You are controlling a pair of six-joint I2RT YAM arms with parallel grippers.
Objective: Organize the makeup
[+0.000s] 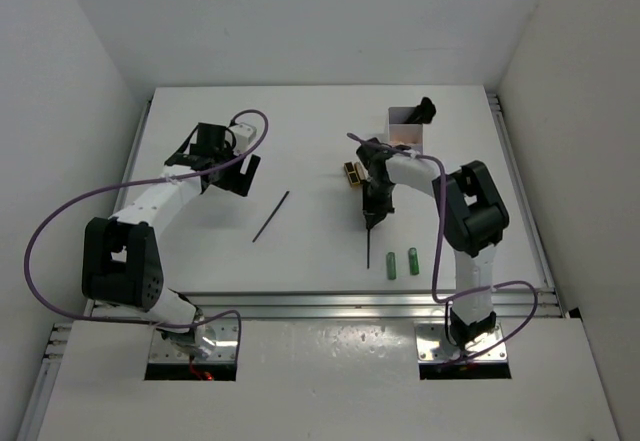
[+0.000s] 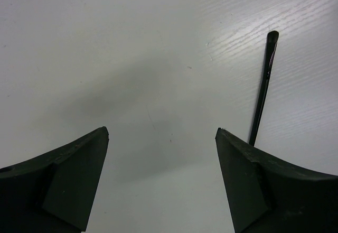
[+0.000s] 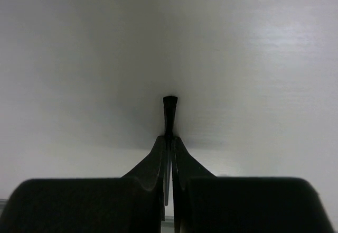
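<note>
My right gripper (image 1: pixel 371 216) is shut on a thin black stick (image 1: pixel 368 246) that points toward the near edge. In the right wrist view the stick's flat tip (image 3: pixel 170 110) pokes out past the closed gripper (image 3: pixel 169 138). My left gripper (image 1: pixel 243 174) is open and empty. A second thin black stick (image 1: pixel 271 216) lies slanted on the table to its right, and it also shows in the left wrist view (image 2: pixel 264 87) beside the open gripper (image 2: pixel 161 132). A black-and-gold case (image 1: pixel 351 173) lies left of the right wrist. Two green tubes (image 1: pixel 402 262) lie side by side near the front.
A white compartmented box (image 1: pixel 405 129) stands at the back right with a black flared brush (image 1: pixel 426 111) sticking out of it. White walls enclose the table on three sides. A metal rail (image 1: pixel 320 304) runs along the near edge.
</note>
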